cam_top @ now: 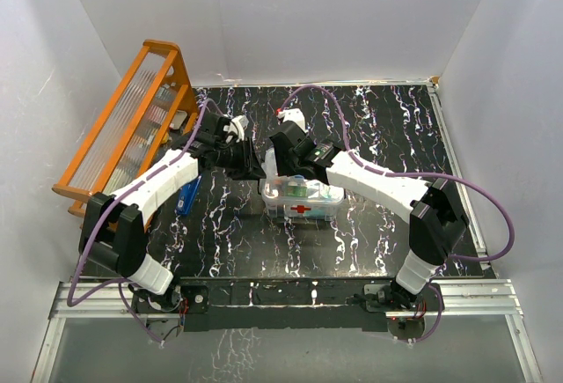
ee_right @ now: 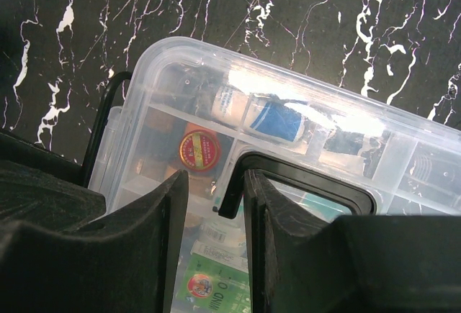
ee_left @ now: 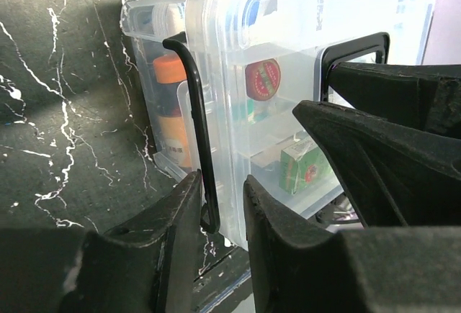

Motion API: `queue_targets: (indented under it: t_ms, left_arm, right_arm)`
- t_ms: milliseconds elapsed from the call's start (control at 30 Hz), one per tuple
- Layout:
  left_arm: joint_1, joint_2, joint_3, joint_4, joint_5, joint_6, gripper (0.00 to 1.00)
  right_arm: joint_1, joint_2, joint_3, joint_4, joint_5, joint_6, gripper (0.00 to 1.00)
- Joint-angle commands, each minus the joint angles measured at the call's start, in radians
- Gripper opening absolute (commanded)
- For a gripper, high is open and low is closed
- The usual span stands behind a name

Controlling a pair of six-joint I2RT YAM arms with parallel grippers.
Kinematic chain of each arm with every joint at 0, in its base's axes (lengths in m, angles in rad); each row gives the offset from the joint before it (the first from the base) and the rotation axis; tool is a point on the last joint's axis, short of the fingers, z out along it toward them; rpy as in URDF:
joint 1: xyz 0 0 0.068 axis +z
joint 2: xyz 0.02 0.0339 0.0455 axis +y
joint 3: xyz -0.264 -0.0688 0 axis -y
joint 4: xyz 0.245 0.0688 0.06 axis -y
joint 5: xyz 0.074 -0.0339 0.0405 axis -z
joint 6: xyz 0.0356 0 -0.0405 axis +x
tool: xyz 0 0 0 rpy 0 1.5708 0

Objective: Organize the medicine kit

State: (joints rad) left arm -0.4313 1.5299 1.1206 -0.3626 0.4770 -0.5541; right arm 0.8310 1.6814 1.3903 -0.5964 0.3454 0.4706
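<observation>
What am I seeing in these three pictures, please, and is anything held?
Two robot arms, left and right, are bolted at the near edge of a dark table. One picture looks down from above; the other two come from a camera on each wrist. On it stand the clear medicine kit, under its lid, and an orange rack. The left gripper straddles a thin dark clasp at the kit's end; the right gripper straddles the lid's dark handle. Whether either pinches is unclear.
</observation>
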Motion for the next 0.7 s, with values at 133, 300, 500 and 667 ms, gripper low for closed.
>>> queue_targets:
  t_ms: [133,300,500,667]
  left_arm:
    - [-0.084,-0.029,0.094,-0.115,-0.137,0.042,0.28]
    - [-0.106,-0.024,0.115,-0.140,-0.185,0.051,0.21]
    - [-0.112,-0.019,0.110,-0.120,-0.145,0.053,0.16]
    - [-0.112,-0.028,0.129,-0.149,-0.205,0.055,0.23]
  right_arm:
    - [0.010,0.054,-0.049,0.000,-0.065,0.020,0.32]
    - [0.011,0.054,-0.051,-0.003,-0.065,0.024,0.32]
    - [0.011,0.054,-0.047,-0.002,-0.065,0.031,0.32]
    - [0.010,0.027,-0.027,0.010,-0.067,0.043,0.33]
